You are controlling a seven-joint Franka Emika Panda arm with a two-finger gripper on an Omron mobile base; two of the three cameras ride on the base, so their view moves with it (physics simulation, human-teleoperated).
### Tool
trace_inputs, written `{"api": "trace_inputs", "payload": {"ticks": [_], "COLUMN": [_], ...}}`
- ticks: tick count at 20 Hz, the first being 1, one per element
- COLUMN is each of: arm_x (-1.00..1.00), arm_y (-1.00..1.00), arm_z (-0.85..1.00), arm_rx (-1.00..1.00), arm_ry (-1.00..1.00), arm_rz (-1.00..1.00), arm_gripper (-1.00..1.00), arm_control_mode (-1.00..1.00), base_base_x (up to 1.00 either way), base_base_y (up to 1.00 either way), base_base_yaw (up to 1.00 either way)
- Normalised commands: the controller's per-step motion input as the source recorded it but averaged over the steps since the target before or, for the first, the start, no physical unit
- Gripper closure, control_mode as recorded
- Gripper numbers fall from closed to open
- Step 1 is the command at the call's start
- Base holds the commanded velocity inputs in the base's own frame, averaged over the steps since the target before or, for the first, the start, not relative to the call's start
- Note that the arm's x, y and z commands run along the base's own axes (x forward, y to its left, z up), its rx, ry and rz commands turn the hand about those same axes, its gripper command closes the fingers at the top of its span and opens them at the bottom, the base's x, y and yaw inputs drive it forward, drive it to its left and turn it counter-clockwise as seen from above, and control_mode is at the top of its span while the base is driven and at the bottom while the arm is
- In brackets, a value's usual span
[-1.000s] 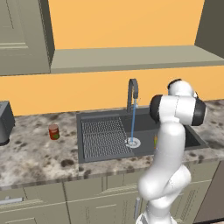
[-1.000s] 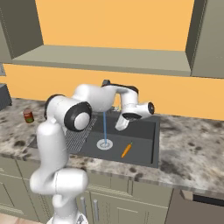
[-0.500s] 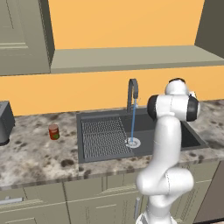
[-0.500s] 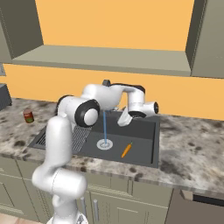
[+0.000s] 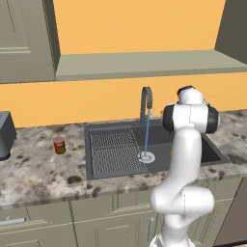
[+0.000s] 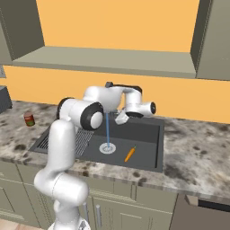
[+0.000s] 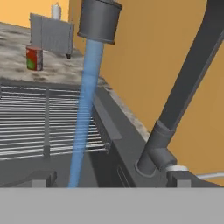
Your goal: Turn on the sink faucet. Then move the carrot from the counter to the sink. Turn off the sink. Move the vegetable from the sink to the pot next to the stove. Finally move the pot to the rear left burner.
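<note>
Left base view: the faucet (image 5: 145,100) stands at the rear edge of the sink (image 5: 108,169). Water (image 5: 146,135) falls from its spout to the drain (image 5: 146,157). A red can (image 5: 59,145) stands on the counter (image 5: 34,176), left of the sink.

Right base view: the carrot (image 6: 130,153) lies on the sink floor, right of the drain. The gripper (image 6: 120,118) hangs above the sink, beside the water, holding nothing.

Hand view: the faucet stem rises right of the water; the tips stand wide apart.
</note>
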Motion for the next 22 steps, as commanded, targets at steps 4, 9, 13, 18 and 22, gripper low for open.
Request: {"api": "trace_inputs", "payload": {"ticks": [4, 9, 13, 18, 22], "arm_x": [0.27, 0.17, 0.18, 0.18, 0.13], "arm_y": [-0.01, -0.09, -0.16, -0.13, 0.0], "arm_z": [0.0, 0.0, 0.0, 0.0, -0.01], "arm_rx": [0.04, 0.06, 0.07, 0.06, 0.03], "arm_ry": [0.09, 0.05, 0.02, 0.01, 0.01], "arm_rz": [-0.04, 0.0, 0.0, 0.0, 0.0], "arm_gripper": [-1.0, -1.0, -1.0, -1.0, -1.0], "arm_control_mode": [-1.0, -1.0, -1.0, -1.0, -1.0], "base_base_x": [0.0, 0.0, 0.0, 0.0, 0.0], "base_base_y": [0.0, 0.0, 0.0, 0.0, 0.0], "base_base_yaw": [0.0, 0.0, 0.0, 0.0, 0.0]}}
